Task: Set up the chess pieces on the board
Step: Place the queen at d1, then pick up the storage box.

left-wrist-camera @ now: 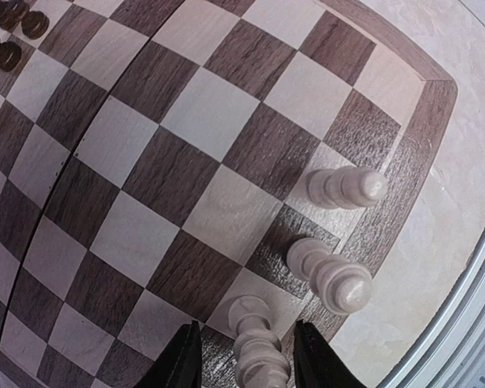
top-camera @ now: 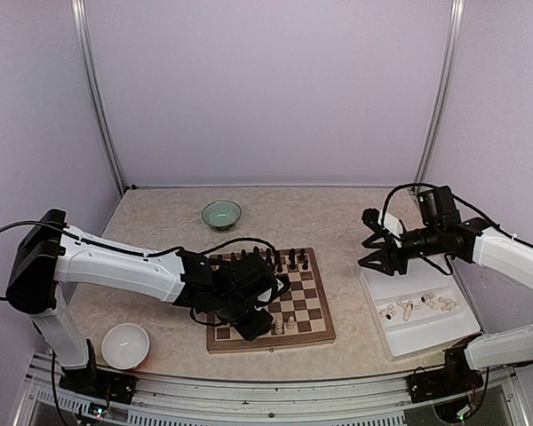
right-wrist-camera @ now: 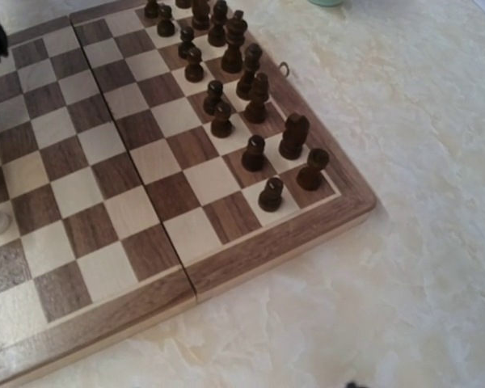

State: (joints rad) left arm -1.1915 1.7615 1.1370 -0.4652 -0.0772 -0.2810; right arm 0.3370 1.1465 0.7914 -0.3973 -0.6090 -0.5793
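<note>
The board [top-camera: 313, 308] lies mid-table, with dark chessmen [top-camera: 280, 259] along its far rows. Three cream chess pieces stand upright in its near edge row: one [left-wrist-camera: 345, 187], a second [left-wrist-camera: 331, 276], and a third [left-wrist-camera: 257, 349] between my left gripper's black fingers [left-wrist-camera: 180, 362]. The left gripper [left-wrist-camera: 246, 325] is open, with a gap on each side of that piece. More cream pieces [top-camera: 417, 306] lie in the white tray [top-camera: 426, 335]. My right gripper [top-camera: 374, 243] hangs open and empty above the tray's far end.
A green bowl [top-camera: 221, 213] sits behind the board and a white bowl [top-camera: 125, 344] at the near left. The right wrist view shows the board's corner [right-wrist-camera: 339, 212], the dark chessmen [right-wrist-camera: 226, 48], and marbled tabletop [right-wrist-camera: 404, 283] beside it.
</note>
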